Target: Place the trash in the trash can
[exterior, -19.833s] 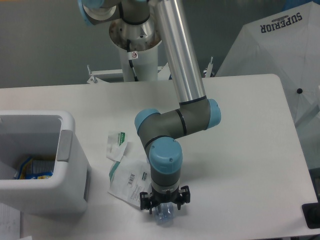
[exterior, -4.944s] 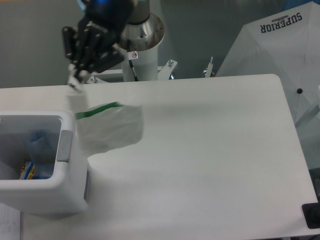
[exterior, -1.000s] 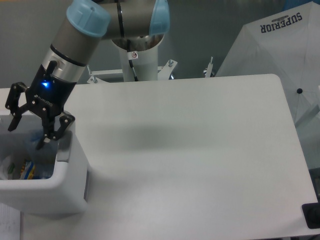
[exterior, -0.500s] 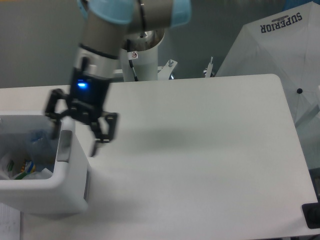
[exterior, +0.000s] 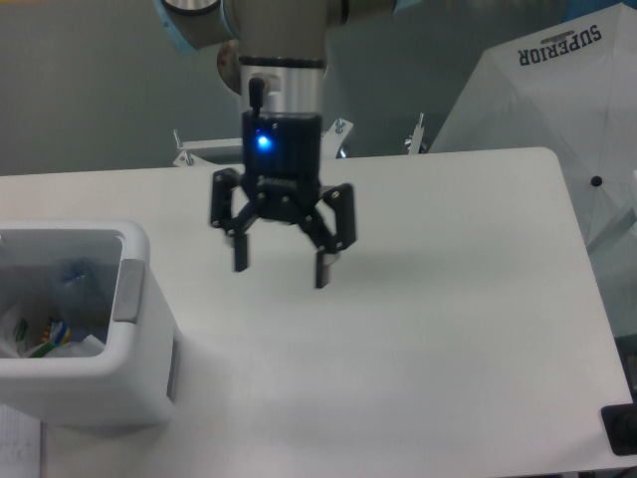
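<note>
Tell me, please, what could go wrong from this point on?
Little seems at stake. The hand hangs open and empty above the bare table, and the trash lies heaped in the trash can, so a piece might spring back out. The can sits at the table's edge, so a low swing might nudge it.

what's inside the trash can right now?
Inside the trash can: a crumpled clear plastic bottle near the back, white wrapper material at the front, and something yellow-blue beneath. The near wall hides the bottom. The gripper is open and empty over the table.
</note>
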Tool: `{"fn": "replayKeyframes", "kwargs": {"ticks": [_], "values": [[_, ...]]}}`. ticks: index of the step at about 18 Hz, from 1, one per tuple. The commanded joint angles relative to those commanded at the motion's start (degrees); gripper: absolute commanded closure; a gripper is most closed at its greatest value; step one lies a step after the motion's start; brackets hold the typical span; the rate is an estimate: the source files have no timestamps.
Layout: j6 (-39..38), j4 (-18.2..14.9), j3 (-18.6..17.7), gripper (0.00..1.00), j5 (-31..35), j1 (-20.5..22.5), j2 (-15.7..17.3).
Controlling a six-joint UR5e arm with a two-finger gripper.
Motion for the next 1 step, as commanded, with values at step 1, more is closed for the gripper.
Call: {"fn": "replayKeyframes", "kwargs": {"ticks": [1], "values": [[0.0,0.0,0.0,0.0,0.0,0.1,0.0]]}}
